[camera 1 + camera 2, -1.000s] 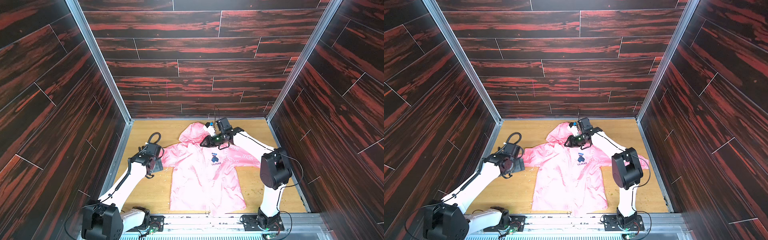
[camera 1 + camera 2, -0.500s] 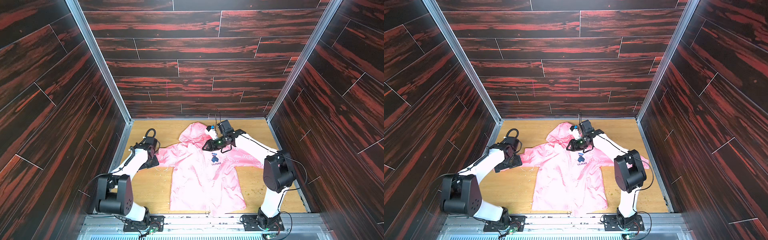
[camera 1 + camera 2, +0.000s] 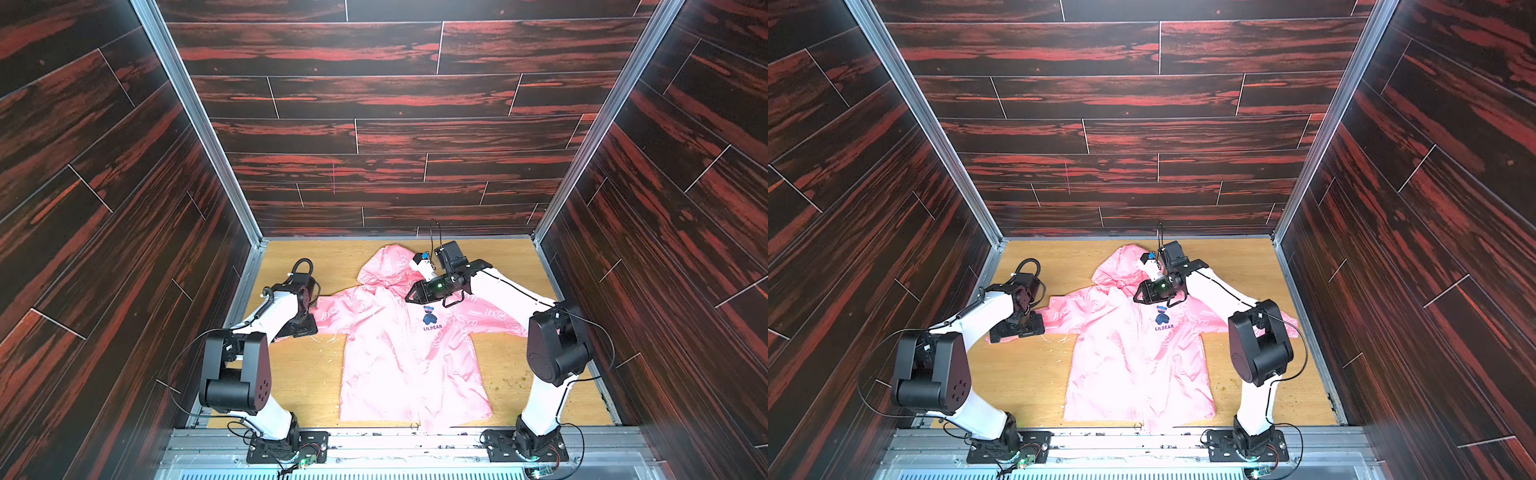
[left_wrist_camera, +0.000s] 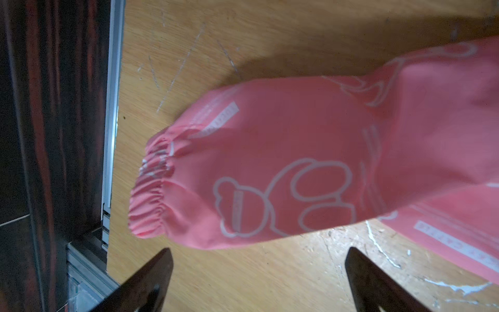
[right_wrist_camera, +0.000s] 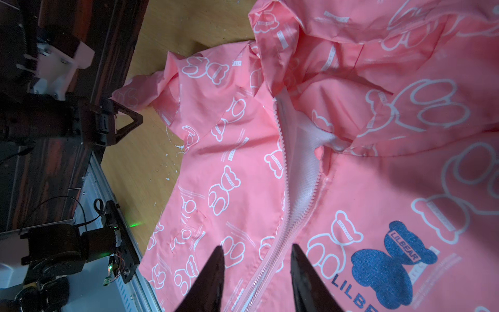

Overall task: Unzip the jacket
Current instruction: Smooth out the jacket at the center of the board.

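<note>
Right wrist view: zipper cut off by picture edge between right gripper fingers, finger bases too; both top views: left gripper covers jacket sleeve end partly, right arm other sleeve

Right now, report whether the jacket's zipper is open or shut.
Partly open. At the collar of the jacket, the zipper teeth part over white lining, then mesh near the right end effector. Further down: cannot tell.

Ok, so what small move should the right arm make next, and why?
Probably lower the right gripper onto the zipper and close where its two sides meet. Its jaws stand open, straddling the zipper line on the jacket and holding nothing. The top of the zipper is already split and the rest is still closed.
</note>
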